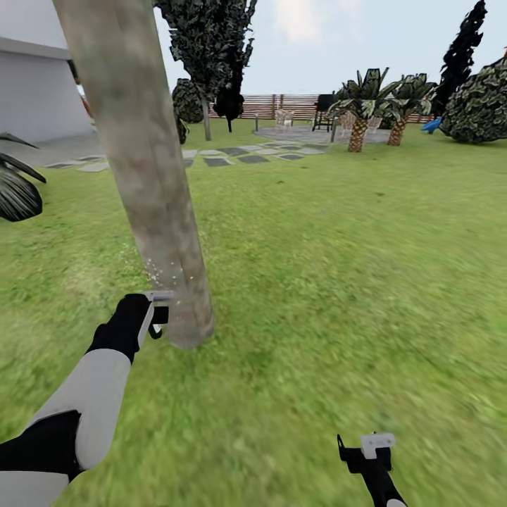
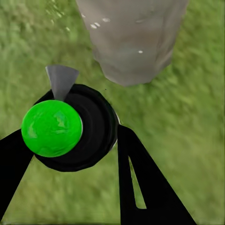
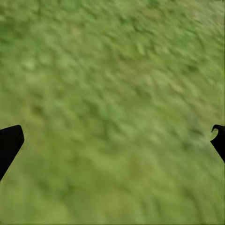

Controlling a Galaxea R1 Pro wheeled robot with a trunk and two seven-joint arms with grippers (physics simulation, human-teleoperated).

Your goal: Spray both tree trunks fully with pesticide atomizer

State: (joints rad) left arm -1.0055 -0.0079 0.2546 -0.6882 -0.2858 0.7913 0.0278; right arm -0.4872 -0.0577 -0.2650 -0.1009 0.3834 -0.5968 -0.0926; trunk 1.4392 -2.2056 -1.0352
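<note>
- Left tool (image 2: 70, 154) clenched on the black pesticide atomizer with round green cap (image 2: 51, 128) — grey nozzle (image 2: 61, 80) aimed at the base of the thick mottled grey-brown tree trunk (image 1: 144, 169).
- Trunk just ahead of the left tool (image 1: 158, 317), near but apart; pale specks (image 1: 151, 267) scattered between nozzle and bark.
- Right tool (image 3: 112, 140) released — black fingertips (image 3: 9, 143) wide apart over blurry green grass floor (image 3: 112, 84), nothing between them.
- Right tool (image 1: 366, 451) low, well apart from the trunk.
- Far beyond: brown slatted wooden fence (image 1: 274, 105), grey stepping stones (image 1: 232, 155).
</note>
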